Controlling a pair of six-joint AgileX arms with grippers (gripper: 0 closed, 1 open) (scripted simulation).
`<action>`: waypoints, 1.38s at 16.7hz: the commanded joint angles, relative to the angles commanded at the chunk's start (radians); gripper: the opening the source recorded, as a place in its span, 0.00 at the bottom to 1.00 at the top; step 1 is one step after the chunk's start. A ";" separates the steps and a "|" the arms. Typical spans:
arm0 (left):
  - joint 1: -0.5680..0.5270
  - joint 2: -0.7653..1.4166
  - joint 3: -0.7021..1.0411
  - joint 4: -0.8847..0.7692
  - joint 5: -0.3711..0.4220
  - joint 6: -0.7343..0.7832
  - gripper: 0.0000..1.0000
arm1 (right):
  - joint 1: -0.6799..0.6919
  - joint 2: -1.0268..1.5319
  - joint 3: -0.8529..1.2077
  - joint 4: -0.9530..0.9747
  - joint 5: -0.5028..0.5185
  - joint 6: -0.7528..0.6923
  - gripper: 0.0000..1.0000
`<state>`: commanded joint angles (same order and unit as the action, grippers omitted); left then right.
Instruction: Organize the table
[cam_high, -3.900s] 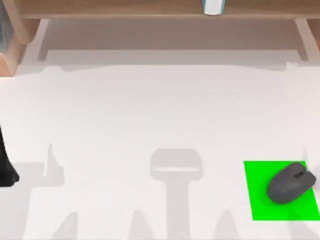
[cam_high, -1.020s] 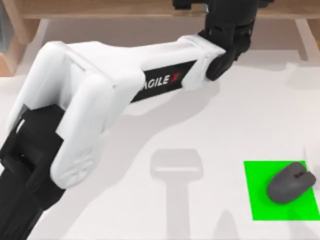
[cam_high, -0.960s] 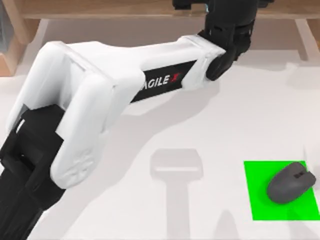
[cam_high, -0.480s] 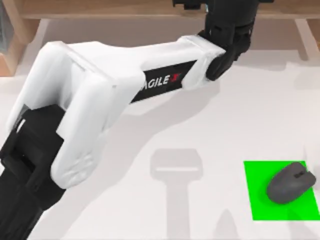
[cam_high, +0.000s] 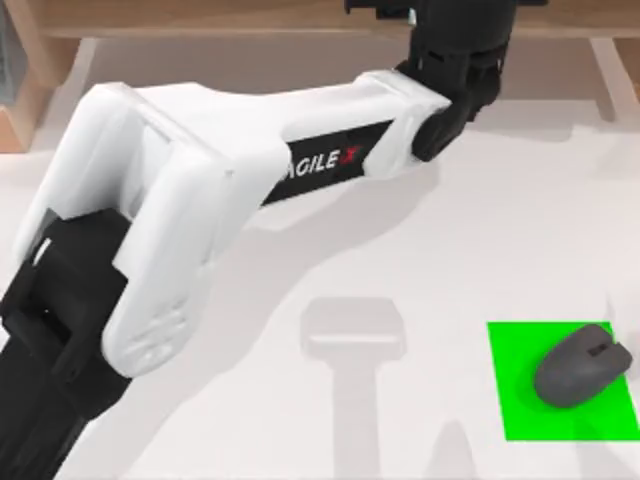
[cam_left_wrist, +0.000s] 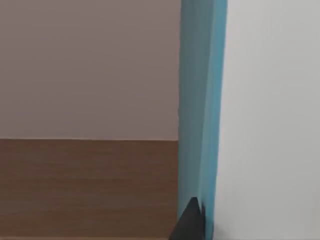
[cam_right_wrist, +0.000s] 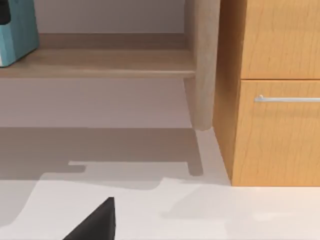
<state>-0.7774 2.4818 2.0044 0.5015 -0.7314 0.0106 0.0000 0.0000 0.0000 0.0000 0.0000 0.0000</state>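
The left gripper (cam_high: 440, 8) is cut off by the top view's upper edge at the wooden shelf (cam_high: 200, 18), so its fingers cannot be judged. In the left wrist view a blue object (cam_left_wrist: 202, 110) is cropped above and below (its kind cannot be told). The green mat (cam_high: 520, 400) beside the mouse (cam_high: 582, 366) is clipped at the right edge.

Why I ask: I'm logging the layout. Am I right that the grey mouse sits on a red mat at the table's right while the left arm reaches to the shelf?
Not quite: the mat under the grey mouse is bright green, as the top view shows. The rest stands: it lies at the right of the table, and the left arm reaches to the shelf.
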 joint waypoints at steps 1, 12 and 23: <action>0.000 0.000 0.000 0.000 0.000 0.000 0.00 | 0.000 0.000 0.000 0.000 0.000 0.000 1.00; -0.029 -0.075 -0.103 0.028 -0.027 0.003 0.00 | 0.000 0.000 0.000 0.000 0.000 0.000 1.00; -0.053 -0.183 -0.233 0.043 -0.030 0.036 0.00 | 0.000 0.000 0.000 0.000 0.000 0.000 1.00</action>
<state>-0.8302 2.2983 1.7711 0.5441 -0.7616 0.0466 0.0000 0.0000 0.0000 0.0000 0.0000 0.0000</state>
